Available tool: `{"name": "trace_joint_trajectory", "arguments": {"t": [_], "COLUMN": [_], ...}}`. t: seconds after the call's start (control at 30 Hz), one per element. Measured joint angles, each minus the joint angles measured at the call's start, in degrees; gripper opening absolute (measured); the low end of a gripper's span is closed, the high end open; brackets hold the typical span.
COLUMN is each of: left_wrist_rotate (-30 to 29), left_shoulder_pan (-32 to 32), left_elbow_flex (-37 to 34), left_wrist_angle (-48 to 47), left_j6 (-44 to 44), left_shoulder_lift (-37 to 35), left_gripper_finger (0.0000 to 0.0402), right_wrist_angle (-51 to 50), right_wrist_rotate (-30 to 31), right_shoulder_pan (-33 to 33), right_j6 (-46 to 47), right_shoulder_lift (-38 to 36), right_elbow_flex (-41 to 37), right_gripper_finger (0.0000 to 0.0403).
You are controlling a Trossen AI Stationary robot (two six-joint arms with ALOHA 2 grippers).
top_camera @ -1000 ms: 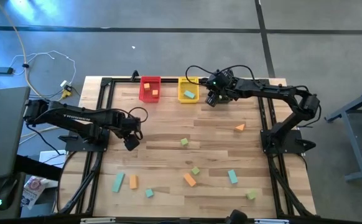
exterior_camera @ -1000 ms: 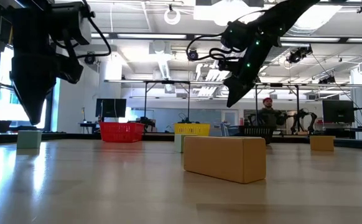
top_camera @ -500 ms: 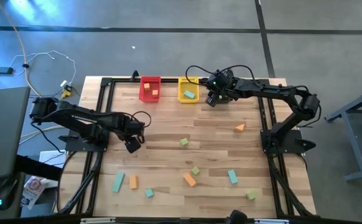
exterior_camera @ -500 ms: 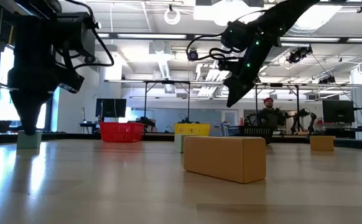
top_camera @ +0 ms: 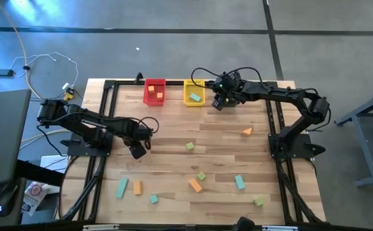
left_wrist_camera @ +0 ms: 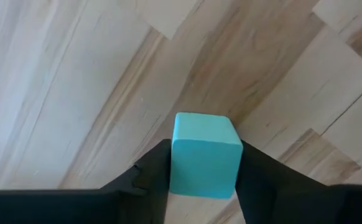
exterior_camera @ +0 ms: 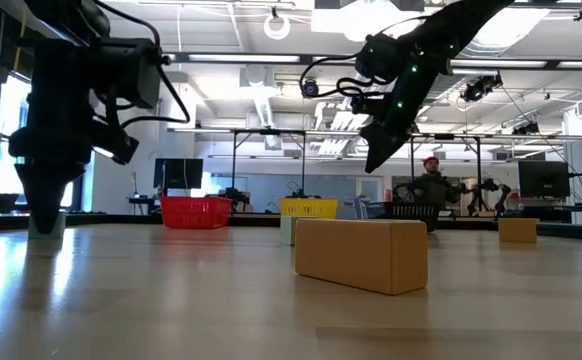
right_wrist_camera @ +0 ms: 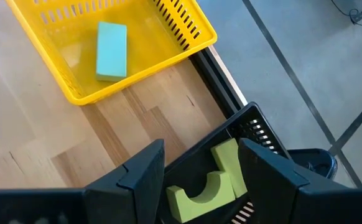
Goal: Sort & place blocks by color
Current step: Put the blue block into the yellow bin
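Now the left gripper [left_wrist_camera: 206, 180] is closed around a teal cube [left_wrist_camera: 204, 152] on the table [left_wrist_camera: 75, 93].

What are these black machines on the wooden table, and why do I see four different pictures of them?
They are two robot arms, each ending in a two-finger gripper. One picture looks down from above the wooden table, one looks level across its top, and two come from cameras on the arms' wrists.

Small foam blocks in orange, teal and light green lie scattered on the table. At its far edge stand a red plastic basket with orange blocks inside and a yellow plastic basket holding a teal bar. Beside them a black basket holds light green pieces.

The left gripper is down at the table with a teal foam cube between its fingers, which stand against the cube's sides. The right gripper hangs open and empty above the black basket.
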Motion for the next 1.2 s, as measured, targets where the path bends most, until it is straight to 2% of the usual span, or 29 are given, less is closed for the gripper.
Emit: {"name": "trace_joint_trajectory", "arguments": {"t": [0.1,0.47,0.7,0.87,1.03,1.2], "left_wrist_rotate": [0.0,-0.04,-1.7,-1.89,-6.13,-7.34], "left_shoulder_pan": [0.0,0.68,3.32,5.88,8.42,11.14], "left_elbow_flex": [0.06,0.15,3.47,5.34,5.83,5.83], "left_wrist_angle": [0.82,11.58,16.01,22.79,31.47,39.65], "left_j6": [1.05,5.09,10.02,14.18,17.04,20.5], "left_shoulder_lift": [-0.04,0.03,0.07,0.07,0.07,0.07], "left_gripper_finger": [0.0105,0.011,0.0108,0.0109,0.0111,0.011], "right_wrist_angle": [-0.19,-1.35,-1.35,-1.37,-1.39,-1.38], "right_wrist_rotate": [-0.97,-1.47,-1.37,-0.64,-0.6,-0.6], "right_shoulder_pan": [0.15,5.45,9.26,11.3,12.95,14.3], "right_j6": [0.1,0.1,0.28,1.77,5.11,8.82], "right_shoulder_lift": [0.0,0.0,0.0,0.0,0.0,0.0], "right_elbow_flex": [0.0,0.0,0.0,0.0,0.02,0.02], "right_gripper_finger": [0.0193,0.0193,0.0193,0.0192,0.0192,0.0192]}}
